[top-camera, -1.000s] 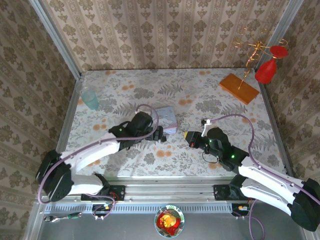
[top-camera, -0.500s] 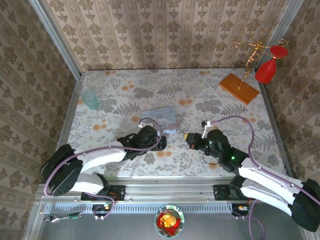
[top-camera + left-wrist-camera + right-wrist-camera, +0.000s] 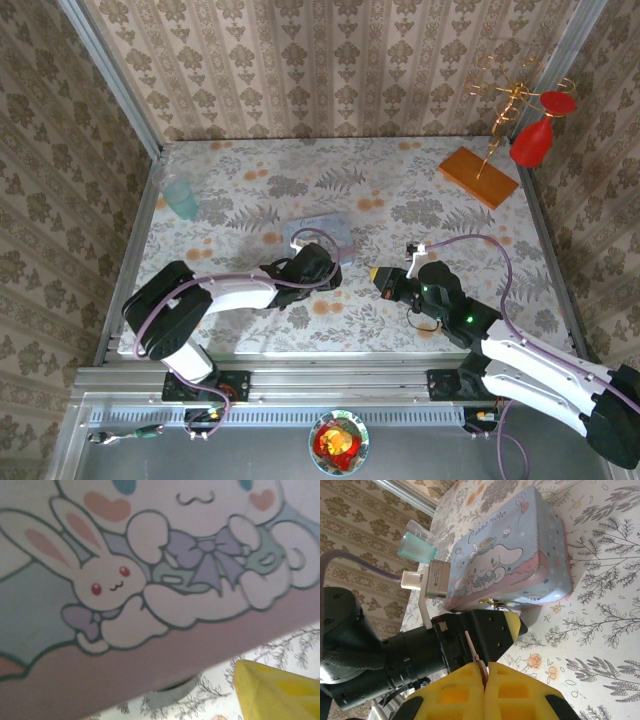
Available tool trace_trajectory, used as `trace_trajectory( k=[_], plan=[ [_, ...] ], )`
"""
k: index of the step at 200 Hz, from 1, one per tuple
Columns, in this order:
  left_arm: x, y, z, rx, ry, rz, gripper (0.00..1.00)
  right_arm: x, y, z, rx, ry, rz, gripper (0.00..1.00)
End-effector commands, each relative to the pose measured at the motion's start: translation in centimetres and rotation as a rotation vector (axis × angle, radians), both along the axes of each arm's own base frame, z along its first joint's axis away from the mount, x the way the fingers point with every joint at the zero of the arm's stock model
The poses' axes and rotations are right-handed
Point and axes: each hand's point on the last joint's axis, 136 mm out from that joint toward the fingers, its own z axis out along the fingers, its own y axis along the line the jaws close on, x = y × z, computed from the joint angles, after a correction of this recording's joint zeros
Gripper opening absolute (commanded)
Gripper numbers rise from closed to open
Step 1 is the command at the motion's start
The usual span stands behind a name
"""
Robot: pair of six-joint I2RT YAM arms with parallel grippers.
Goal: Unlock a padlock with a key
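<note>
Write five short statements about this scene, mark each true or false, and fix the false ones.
1. The right hand grips a key. True.
2. The key is already in the padlock. False: it is apart from the padlock, which sits at the near edge of the cartoon tin.
3. The teal cup stands near the left edge of the table. True.
4. The cartoon tin sits in the table's far right corner. False: it lies mid-table; a wooden block is at far right.
5. The left hand is close by the cartoon tin. True.
</note>
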Motion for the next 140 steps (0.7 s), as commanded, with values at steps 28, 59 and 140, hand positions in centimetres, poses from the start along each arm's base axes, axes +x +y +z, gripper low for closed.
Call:
trace_trajectory(
  k=[28, 59, 140],
  plan=[
    [1.8, -0.7, -1.0, 0.010, 0.004, 0.033, 0.63, -0.2, -0.1, 0.0, 0.026, -0.003, -0.009, 0.00],
    [1.8, -0.6, -1.5, 0.023, 0.015, 0.030, 0.56, -0.3, -0.1, -0.3, 0.025, 0.007, -0.009, 0.00],
    [1.2, -0.3, -1.1, 0.011, 0.011, 0.006, 0.36, 0.2, 0.5, 0.1, 0.016, 0.009, -0.002, 0.00]
  ],
)
